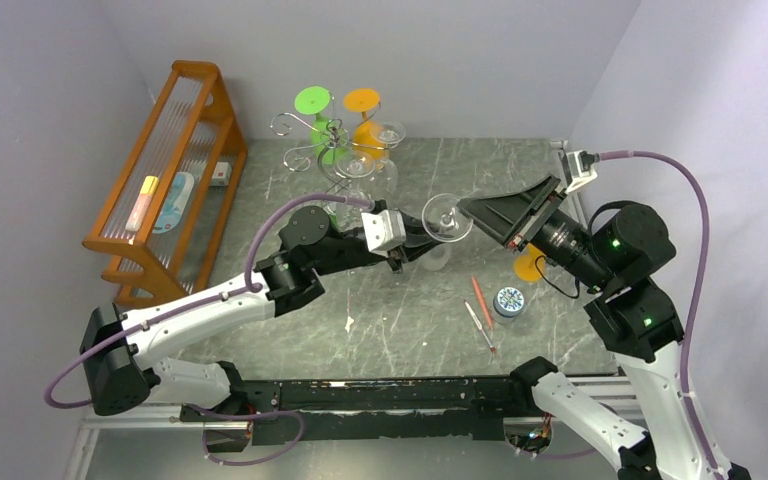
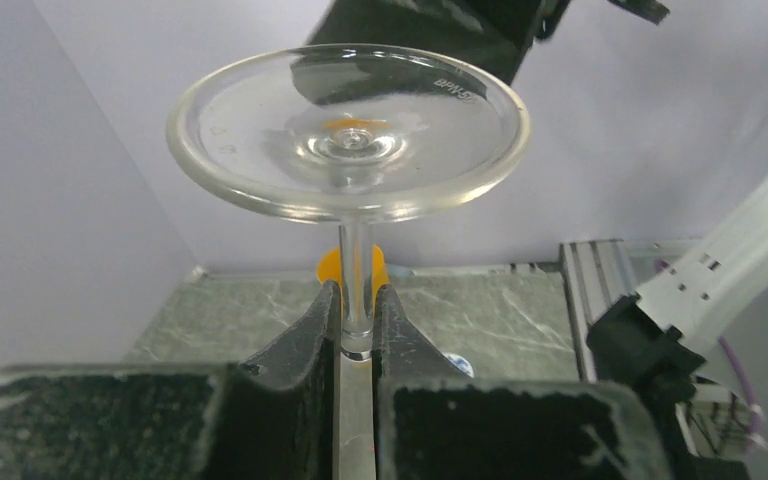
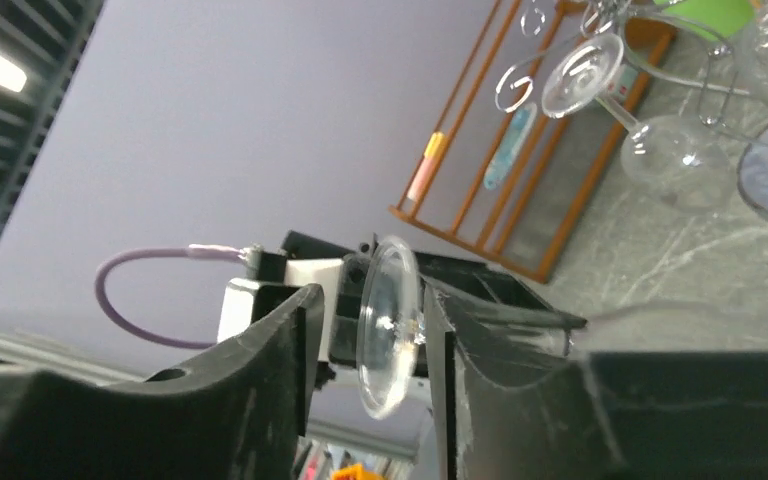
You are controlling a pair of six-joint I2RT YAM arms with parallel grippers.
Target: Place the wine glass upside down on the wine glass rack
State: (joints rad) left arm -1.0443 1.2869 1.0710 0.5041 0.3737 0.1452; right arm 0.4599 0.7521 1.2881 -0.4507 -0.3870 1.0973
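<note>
Gripping the thin stem, the left gripper (image 2: 357, 330) has both black fingers pressed tight against the wine glass (image 2: 350, 130), just below its round foot. In the left wrist view the foot stands above the fingers like a clear disc, with the stem running straight down between them. The bowl is out of sight there.

The top view shows the glass held in the air over the middle of the table (image 1: 400, 320), its foot turned toward the right gripper (image 3: 370, 312). That gripper's jaws stand apart, one on each side of the foot, which shows edge-on between them. The foot sits close to one finger, with a clear gap to the other. Whether the nearer finger touches the rim I cannot tell.

The wine glass rack (image 1: 332, 152) stands at the far side of the table, well apart from the held glass and to its left in the top view. Other glasses already hang from its curled arms (image 3: 516, 86) — one with a green foot (image 1: 312, 100), one with an orange foot (image 1: 362, 99), and clear ones.

An orange wooden rack (image 1: 175, 160) leans by the left wall. Two pens (image 1: 481, 301) and a small round tin (image 1: 508, 301) lie on the table near the right arm.
</note>
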